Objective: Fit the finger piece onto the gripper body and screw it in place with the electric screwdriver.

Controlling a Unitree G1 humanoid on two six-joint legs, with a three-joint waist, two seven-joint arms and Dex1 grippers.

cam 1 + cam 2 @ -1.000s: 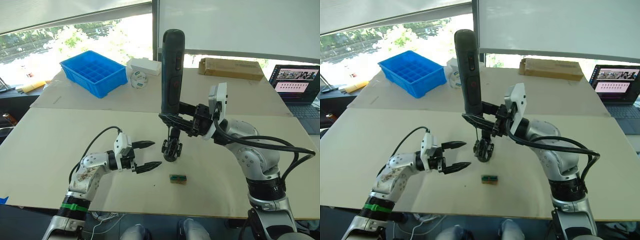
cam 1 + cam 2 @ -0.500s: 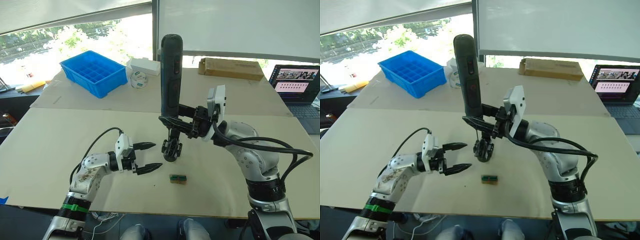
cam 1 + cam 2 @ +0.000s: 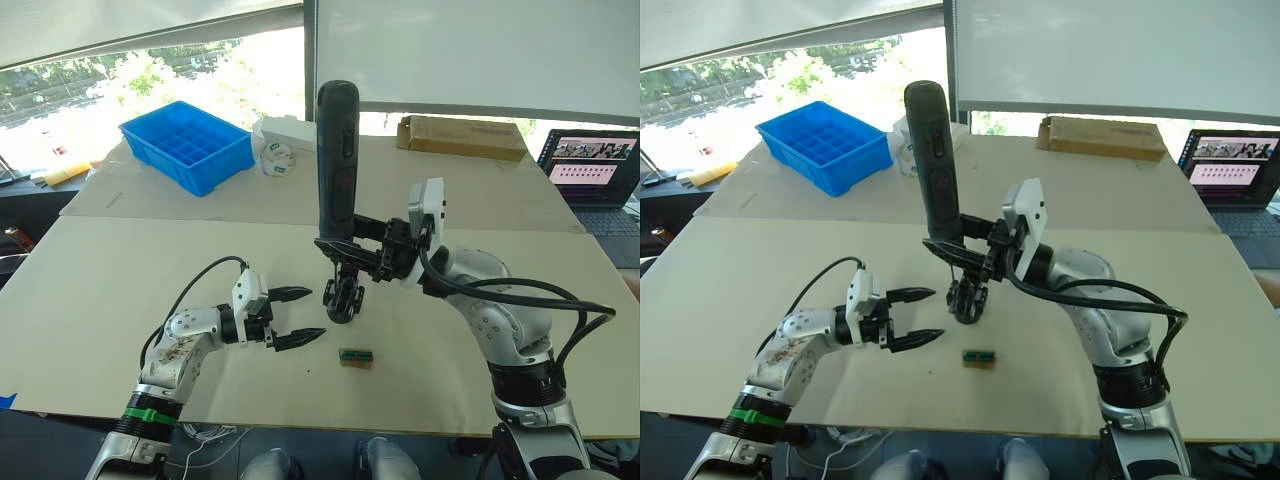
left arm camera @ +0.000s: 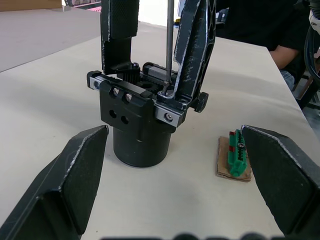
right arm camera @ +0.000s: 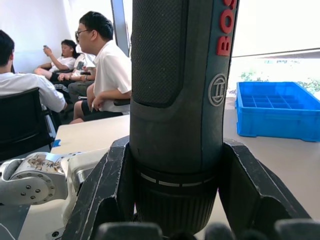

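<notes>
— At mid-table, where did the screwdriver (image 3: 337,160) sit?

— Upright, pinched in my right pincer (image 3: 345,247), so its bit met a screw on the finger piece (image 4: 195,47) atop the gripper body (image 4: 141,125).

— And your left pincer (image 3: 300,315)?

— Spread, empty, just beside the body, I judged ready to steady it. A green block (image 3: 356,357) lay near.

The gripper body (image 3: 340,300) stands mid-table, with the electric screwdriver (image 3: 337,150) upright above it, blocking access from above. The right gripper (image 3: 345,248) and its arm block the right side. The left gripper (image 3: 300,317), jaws apart, occupies the near-left approach. A small green-topped block (image 3: 356,357) lies near-right. Bare table (image 3: 120,270) extends left; a blue tray (image 3: 187,143) stands far left.
</notes>
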